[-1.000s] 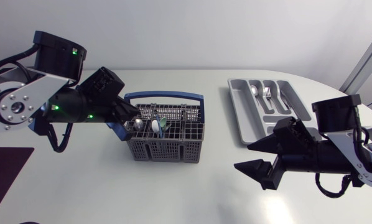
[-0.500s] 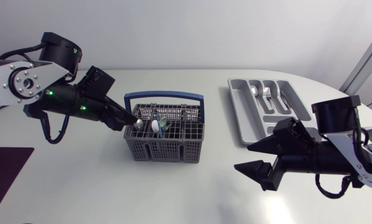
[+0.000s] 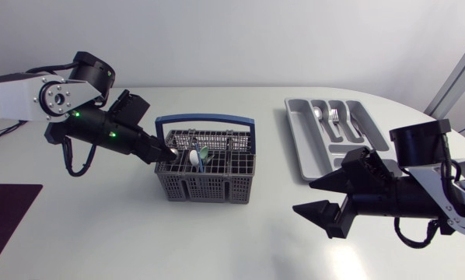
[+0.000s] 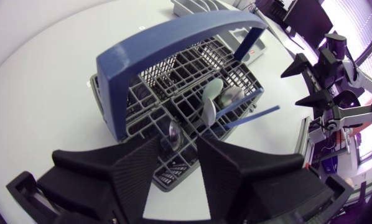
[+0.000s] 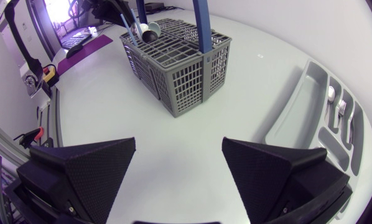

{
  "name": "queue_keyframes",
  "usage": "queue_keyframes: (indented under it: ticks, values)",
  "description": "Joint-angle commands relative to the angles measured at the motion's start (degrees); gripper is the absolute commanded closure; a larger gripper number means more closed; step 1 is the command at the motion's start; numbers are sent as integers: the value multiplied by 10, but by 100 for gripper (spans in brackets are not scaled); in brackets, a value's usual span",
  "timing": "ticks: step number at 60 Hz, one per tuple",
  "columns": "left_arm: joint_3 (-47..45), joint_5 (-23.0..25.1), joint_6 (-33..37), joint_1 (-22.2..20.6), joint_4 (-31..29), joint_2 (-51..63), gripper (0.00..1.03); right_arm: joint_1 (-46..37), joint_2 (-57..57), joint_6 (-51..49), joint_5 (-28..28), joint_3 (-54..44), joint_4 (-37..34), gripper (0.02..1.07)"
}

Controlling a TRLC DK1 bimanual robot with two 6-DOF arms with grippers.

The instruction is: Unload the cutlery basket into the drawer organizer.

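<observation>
A grey cutlery basket [image 3: 208, 177] with a blue handle [image 4: 167, 37] stands mid-table. It holds a metal spoon [image 4: 173, 133], a pale spoon [image 3: 194, 158] and a blue-handled piece [image 4: 251, 116]. My left gripper [image 3: 167, 155] is at the basket's left end. It is open, and the metal spoon's bowl stands between its fingertips [image 4: 150, 149]. The grey drawer organizer [image 3: 309, 152] lies at the far right with a fork, a spoon and a knife in it. My right gripper [image 3: 316, 196] hangs open and empty in front of the organizer [image 5: 298, 118], facing the basket [image 5: 180, 74].
A dark purple mat [image 3: 7, 210] lies at the table's front left corner. Bare white tabletop stretches between the basket and the organizer. The table's rounded edge runs close behind the organizer.
My left arm has shifted to the right, toward the basket, while its gripper tip stayed at the basket's left end. Its fingers have parted around the spoon. The right arm has not moved.
</observation>
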Motion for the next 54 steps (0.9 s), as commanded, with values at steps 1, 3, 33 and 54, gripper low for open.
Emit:
queue_keyframes:
  ticks: [1,3,33,54]
  values:
    - [19,7,-12,4,-6,15,63,-4,0,-9,-4,-12,1,7]
    - [20,7,-11,3,-5,19,66,-4,0,-9,-4,-12,1,7]
    - [27,7,-15,-4,0,43,100,-5,-1,-9,-4,-15,1,7]
    - [17,24,-14,-2,-1,6,100,-6,0,-9,-4,-14,1,7]
